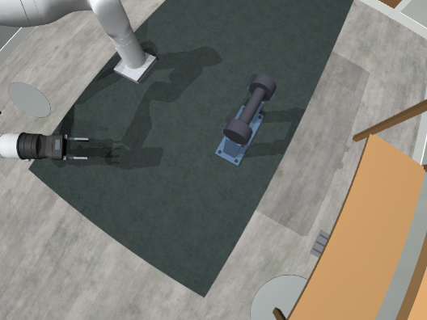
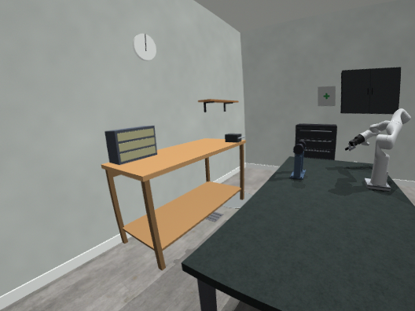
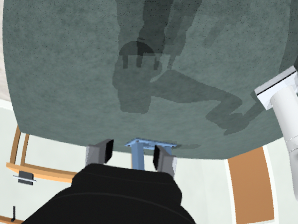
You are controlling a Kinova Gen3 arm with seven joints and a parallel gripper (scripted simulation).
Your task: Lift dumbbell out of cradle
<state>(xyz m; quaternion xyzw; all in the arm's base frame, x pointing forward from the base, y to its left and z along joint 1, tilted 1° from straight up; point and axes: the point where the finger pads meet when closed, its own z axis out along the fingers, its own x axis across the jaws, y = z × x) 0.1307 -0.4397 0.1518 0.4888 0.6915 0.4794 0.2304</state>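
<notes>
dark grey, the dumbbell [image 1: 250, 109] lies level in its blue cradle [image 1: 239, 141] on the dark green table [image 1: 170, 210], well apart from the gripper [image 1: 78, 148]. from the top view only the cradle's base plate and part of its uprights show under the dumbbell, so how the handle sits in it is hard to make out. in the exterior view the dumbbell [image 2: 299, 148] is small and seen end-on, only one head visible atop the cradle [image 2: 298, 166]. in the wrist view the gripper's black body fills the lower part, and just the fingers peek past it, with a bit of the cradle [image 3: 140, 155] between them far off; the dumbbell i can't pick out there.

the white arm [image 2: 383, 151] rises from its base plate [image 1: 150, 61] near the table's far edge, bends over, and reaches out level, held in the air over the table's edge. its two fingers stand spread wide with nothing between them.
</notes>
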